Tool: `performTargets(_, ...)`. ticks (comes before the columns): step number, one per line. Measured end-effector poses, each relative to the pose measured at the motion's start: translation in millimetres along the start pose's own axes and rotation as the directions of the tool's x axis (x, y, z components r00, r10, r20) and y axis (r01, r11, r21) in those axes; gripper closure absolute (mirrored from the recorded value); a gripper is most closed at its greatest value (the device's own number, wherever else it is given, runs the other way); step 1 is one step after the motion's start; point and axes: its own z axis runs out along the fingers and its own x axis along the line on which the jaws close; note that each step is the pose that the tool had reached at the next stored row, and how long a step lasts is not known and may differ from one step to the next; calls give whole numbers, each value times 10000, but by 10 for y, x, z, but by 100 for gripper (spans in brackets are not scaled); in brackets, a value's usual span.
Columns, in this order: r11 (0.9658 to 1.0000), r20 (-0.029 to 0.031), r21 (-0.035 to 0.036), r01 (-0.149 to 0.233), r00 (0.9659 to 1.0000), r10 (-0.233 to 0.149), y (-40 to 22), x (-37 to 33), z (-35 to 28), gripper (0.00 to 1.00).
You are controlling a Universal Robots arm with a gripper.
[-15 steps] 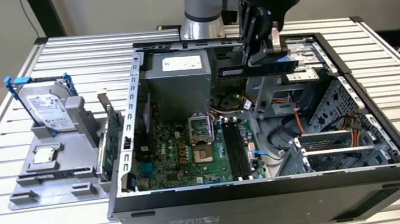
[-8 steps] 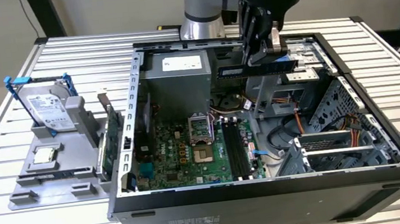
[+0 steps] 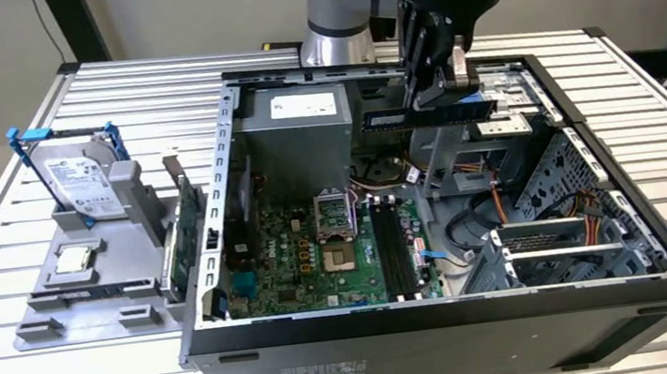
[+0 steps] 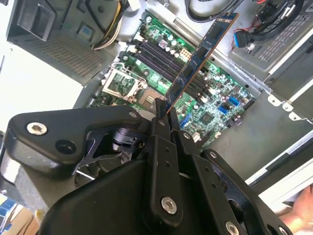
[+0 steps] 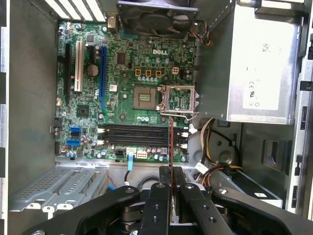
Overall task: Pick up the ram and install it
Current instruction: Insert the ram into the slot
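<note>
Gripper is clamping the ram between its fingertips, jaws pinched narrow on the stick's flat faces. That grip is leaving the contact edge free for seating. In the second wrist view the gripper is holding it nearer one end, so the ram is sticking out well past the fingertips. In the first wrist view the ram is showing edge-on, a thin line running straight out from the gripper.

Ram is hanging in air, touching nothing but the gripper. It is sitting well above the motherboard and roughly level with the case rim.

Below the gripper, the slots are lying open and looking empty, with the CPU socket just beyond them. The stick's long axis is looking crosswise to the slots rather than along them, though the edge-on view makes that angle hard to confirm.

My read: the ram is being carried high to clear the case walls and cables. It is not yet lined up or seated.

Power supply is sitting off to one side of the gripper, inside the case. Well away from the gripper, outside the case, a fixture is holding the hard drive and an expansion card on edge, parked clear of the work.
</note>
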Motion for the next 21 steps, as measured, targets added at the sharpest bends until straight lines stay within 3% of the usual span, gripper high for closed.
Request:
performTargets(5, 9998, 7, 13, -198, 9998, 198, 0, 0, 0, 100)
performTargets(11, 9972, 24, 47, -743, 9972, 743, 0, 0, 0, 100)
performTargets(15, 9925, 41, 76, -1222, 9925, 1221, 0, 0, 0, 100)
performTargets(21, 9818, 67, 116, -1897, 9818, 1896, 0, 0, 0, 100)
